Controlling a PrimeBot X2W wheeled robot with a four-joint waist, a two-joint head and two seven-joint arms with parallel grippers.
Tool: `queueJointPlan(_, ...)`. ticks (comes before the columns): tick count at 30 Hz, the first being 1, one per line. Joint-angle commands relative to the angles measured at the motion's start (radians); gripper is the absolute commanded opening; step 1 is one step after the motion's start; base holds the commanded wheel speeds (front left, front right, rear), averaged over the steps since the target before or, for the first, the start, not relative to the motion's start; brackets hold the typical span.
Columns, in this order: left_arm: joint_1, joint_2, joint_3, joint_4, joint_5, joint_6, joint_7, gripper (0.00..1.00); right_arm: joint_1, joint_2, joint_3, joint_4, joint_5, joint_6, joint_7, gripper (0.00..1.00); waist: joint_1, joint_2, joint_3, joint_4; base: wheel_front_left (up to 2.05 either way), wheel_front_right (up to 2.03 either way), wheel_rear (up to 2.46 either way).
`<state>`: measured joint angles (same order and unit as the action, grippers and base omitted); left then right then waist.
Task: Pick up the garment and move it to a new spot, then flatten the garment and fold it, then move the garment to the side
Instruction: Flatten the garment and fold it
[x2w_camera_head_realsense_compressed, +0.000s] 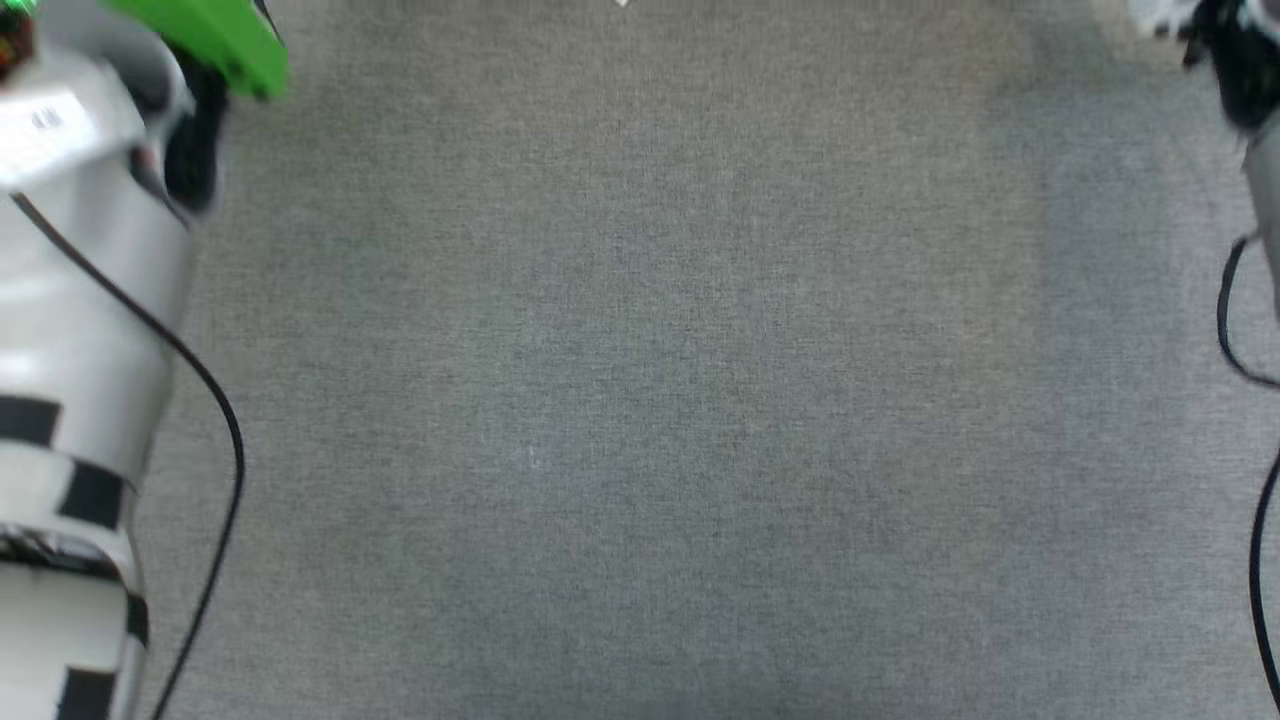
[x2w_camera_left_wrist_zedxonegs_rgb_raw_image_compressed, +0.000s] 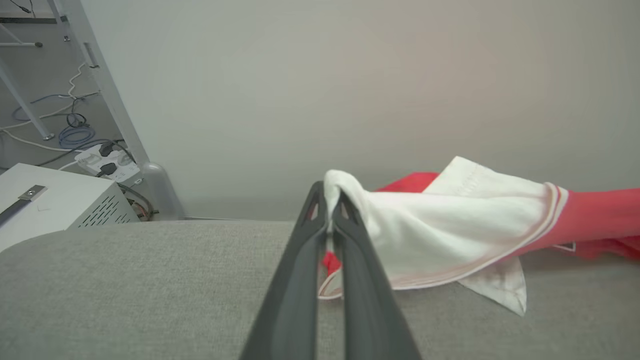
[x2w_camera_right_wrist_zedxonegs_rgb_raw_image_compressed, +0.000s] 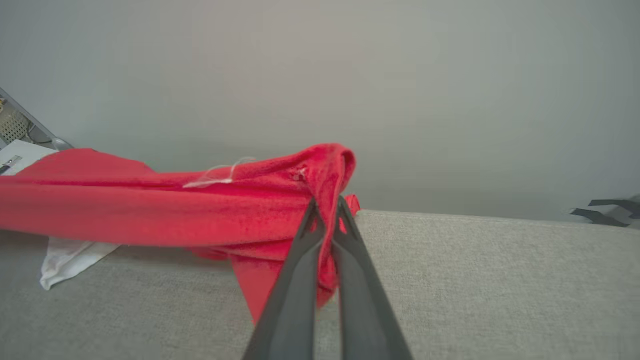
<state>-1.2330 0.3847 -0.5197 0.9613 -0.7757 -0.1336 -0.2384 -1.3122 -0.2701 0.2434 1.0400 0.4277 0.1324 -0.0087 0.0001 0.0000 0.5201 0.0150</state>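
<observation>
Your left claw (x2w_camera_left_wrist_zedxonegs_rgb_raw_image_compressed: 330, 200) is pressed together on a bunched fold of the white sleeve (x2w_camera_left_wrist_zedxonegs_rgb_raw_image_compressed: 450, 225). Your right claw (x2w_camera_right_wrist_zedxonegs_rgb_raw_image_compressed: 327, 207) is pinching a ridge of red body cloth. The jersey T-shirt (x2w_camera_right_wrist_zedxonegs_rgb_raw_image_compressed: 150, 210) hangs as a nearly straight, taut rope between them, just above the grey bench (x2w_camera_left_wrist_zedxonegs_rgb_raw_image_compressed: 125, 290). It runs off toward 3 o'clock from the left claw and toward 9 o'clock from the right.

This looks like the carry to a new spot, with flattening to come. Both grips are small, so move both arms together at the same height and avoid a hard pull apart, which could slip the sleeve.

A white corner droops to the bench at 4 o'clock of the left claw, and a red flap hangs at 7 o'clock of the right. Lift enough to clear them, or they may drag and twist.

The open bench (x2w_camera_head_realsense_compressed: 640, 400) before you looks a good landing. Stay short of the far edge, beyond which are the wall (x2w_camera_left_wrist_zedxonegs_rgb_raw_image_compressed: 350, 75) and a power strip (x2w_camera_left_wrist_zedxonegs_rgb_raw_image_compressed: 107, 160) at 10 o'clock.
</observation>
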Motion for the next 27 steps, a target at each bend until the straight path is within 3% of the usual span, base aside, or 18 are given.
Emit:
queueJointPlan(1,0.064,0.008,-0.010,-0.018,-0.023,0.003,-0.012,0.00,0.058,-0.022,0.021,-0.013,0.027,-0.002,-0.009,0.00,-0.0001,0.0000,-0.067,0.016,0.00,0.00,0.00)
queueJointPlan(2,0.181,0.016,-0.034,-0.057,-0.054,0.003,-0.018,0.00,0.169,-0.053,0.066,-0.040,0.079,-0.002,-0.010,0.00,-0.0001,0.0000,-0.118,0.027,0.00,0.00,0.00)
queueJointPlan(6,0.330,0.040,-0.036,-0.112,-0.079,0.003,-0.022,0.00,0.320,-0.091,0.121,-0.099,0.149,-0.002,-0.016,0.00,-0.0001,0.0000,-0.185,0.029,0.00,0.00,0.00)
queueJointPlan(12,0.561,0.060,0.048,-0.219,-0.080,0.020,-0.023,0.00,0.522,-0.138,0.170,-0.199,0.230,-0.002,-0.027,0.00,-0.0001,0.0000,-0.276,0.018,0.00,0.00,0.00)
queueJointPlan(21,0.899,0.104,0.122,-0.427,-0.056,0.100,-0.023,0.00,0.798,-0.195,0.145,-0.338,0.270,-0.002,-0.029,0.00,-0.0001,0.0000,-0.389,0.016,0.00,0.00,0.00)
queueJointPlan(27,1.105,0.147,0.131,-0.601,-0.081,0.187,0.013,0.00,1.009,-0.213,0.060,-0.457,0.249,-0.002,-0.008,0.00,-0.0001,0.0000,-0.447,0.019,0.00,0.00,0.00)
